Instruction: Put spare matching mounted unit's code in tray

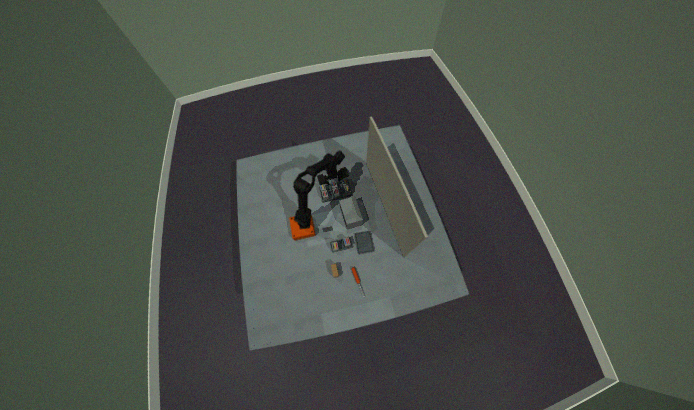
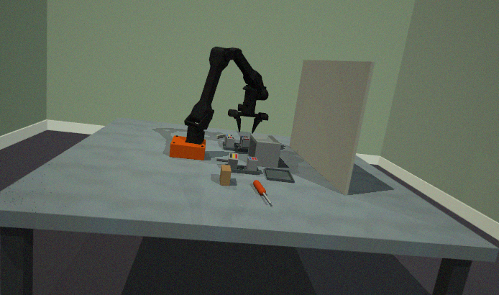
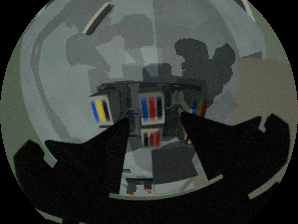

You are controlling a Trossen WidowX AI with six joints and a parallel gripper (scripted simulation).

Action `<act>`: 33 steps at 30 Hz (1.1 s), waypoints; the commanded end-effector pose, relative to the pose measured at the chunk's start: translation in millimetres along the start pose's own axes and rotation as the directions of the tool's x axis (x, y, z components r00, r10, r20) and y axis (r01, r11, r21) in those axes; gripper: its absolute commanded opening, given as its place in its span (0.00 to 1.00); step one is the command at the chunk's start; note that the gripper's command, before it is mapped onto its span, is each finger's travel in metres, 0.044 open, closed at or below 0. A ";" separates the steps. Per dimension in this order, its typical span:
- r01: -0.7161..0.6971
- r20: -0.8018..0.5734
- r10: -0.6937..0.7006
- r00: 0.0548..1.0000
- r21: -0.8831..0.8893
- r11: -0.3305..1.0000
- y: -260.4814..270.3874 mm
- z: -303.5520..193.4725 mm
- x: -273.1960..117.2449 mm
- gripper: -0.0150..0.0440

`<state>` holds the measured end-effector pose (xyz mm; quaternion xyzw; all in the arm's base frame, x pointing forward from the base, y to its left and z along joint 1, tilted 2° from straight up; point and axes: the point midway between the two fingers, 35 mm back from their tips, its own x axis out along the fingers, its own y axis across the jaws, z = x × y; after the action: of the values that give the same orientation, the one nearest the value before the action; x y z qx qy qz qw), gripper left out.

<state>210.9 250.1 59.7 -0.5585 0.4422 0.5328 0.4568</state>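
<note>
From above, your table (image 1: 288,305) carries a tall board (image 1: 393,193) at about three o'clock from the arm's orange base (image 1: 302,227). Beside the board stands the grey mounted unit (image 2: 264,150), its printed back turned away from every camera. The dark tray (image 2: 279,174) lies flat at roughly five o'clock from that unit in the top view.

Your gripper (image 2: 246,126) hangs above the far rack of spares (image 2: 236,141), fingers partly spread with nothing between them. Through the wrist camera, three striped labels sit side by side; the red-and-blue spare (image 3: 152,111) lies almost dead centre between the fingertips, at twelve o'clock just ahead of them. A yellow-and-blue one (image 3: 99,110) sits at nine o'clock of it, and a third, probably blue, red and yellow, at three o'clock, half hidden by a finger.

The biggest risk is picking the wrong code, since the labels are blurry and the neighbours stand close together. Next, a narrowed opening may clip an adjacent spare on descent and tip it. A smaller worry is a shallow pinch that slips on the lift.

A second rack (image 2: 244,165), a tan block (image 2: 225,174) and a screwdriver (image 2: 262,190) lie nearer the front edge.
</note>
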 end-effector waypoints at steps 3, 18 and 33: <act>0.000 0.000 0.000 1.000 -0.001 1.000 -0.4 0.4 11.1 0.76; 0.000 0.000 0.000 1.000 -0.001 1.000 0.1 0.7 36.1 0.76; -0.001 0.000 0.001 1.000 -0.001 1.000 1.9 -0.3 57.9 0.76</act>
<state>211.4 249.4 5.7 -0.5579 0.4434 0.5322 0.4571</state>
